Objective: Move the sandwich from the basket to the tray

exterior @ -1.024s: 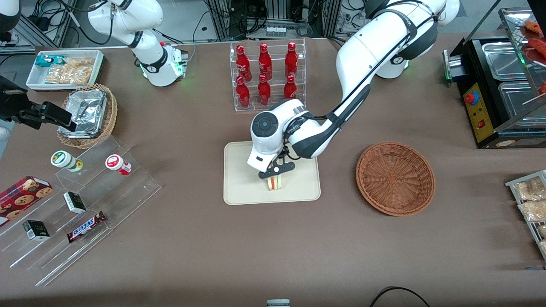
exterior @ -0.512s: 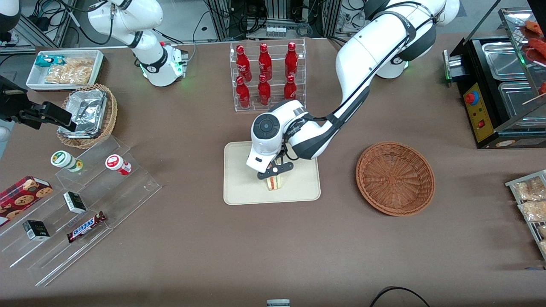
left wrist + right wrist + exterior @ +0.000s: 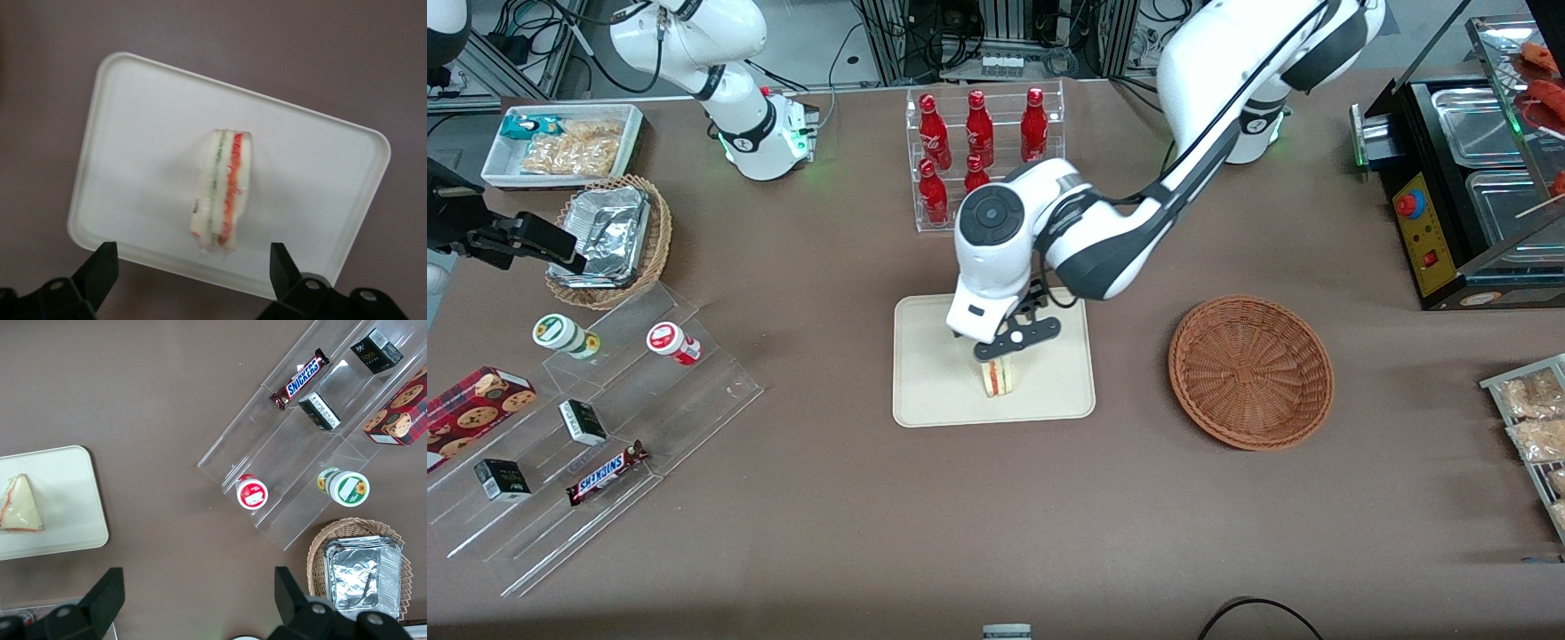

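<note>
The sandwich [image 3: 1000,377] stands on its edge on the cream tray [image 3: 934,391], with its red and green filling layers showing. It also shows in the left wrist view [image 3: 223,197] on the tray [image 3: 133,120], and in the right wrist view [image 3: 20,503]. My left gripper [image 3: 1005,351] hangs open and empty well above the sandwich, its fingertips [image 3: 100,270] spread wide and clear of the bread. The reddish-brown basket [image 3: 1250,371] sits empty beside the tray, toward the working arm's end of the table.
A clear rack of red bottles [image 3: 983,151] stands farther from the front camera than the tray. A tiered acrylic stand with snacks [image 3: 587,427] and a tan basket with foil containers [image 3: 609,236] lie toward the parked arm's end. A food warmer [image 3: 1467,178] stands at the working arm's end.
My left gripper has risen straight up off the sandwich, and the arm has lifted with it. The sandwich stays standing on the tray.
</note>
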Tool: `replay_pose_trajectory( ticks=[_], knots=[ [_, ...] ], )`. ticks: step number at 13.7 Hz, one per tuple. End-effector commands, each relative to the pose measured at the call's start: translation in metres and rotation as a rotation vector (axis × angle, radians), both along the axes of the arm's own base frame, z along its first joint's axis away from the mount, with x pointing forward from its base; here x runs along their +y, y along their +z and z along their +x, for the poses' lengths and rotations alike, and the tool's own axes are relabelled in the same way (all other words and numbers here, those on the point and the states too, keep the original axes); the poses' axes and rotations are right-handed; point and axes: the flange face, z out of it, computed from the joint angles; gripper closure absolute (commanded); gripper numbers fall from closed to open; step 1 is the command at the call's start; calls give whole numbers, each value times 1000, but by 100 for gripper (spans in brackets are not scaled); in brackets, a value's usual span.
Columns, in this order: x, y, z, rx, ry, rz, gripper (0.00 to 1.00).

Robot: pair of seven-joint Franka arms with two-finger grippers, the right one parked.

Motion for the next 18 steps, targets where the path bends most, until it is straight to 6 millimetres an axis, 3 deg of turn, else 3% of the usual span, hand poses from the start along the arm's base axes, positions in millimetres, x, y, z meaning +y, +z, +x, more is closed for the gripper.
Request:
replay_pose_trajectory(
  ticks=[1, 7, 14, 18],
  knots=[
    [25, 11, 1, 35, -14, 55, 0],
    [131, 31, 41, 73, 51, 112, 0],
    [267, 62, 30, 158, -136, 101, 0],
    [307, 89, 14, 232, -241, 58, 0]
  ],
)
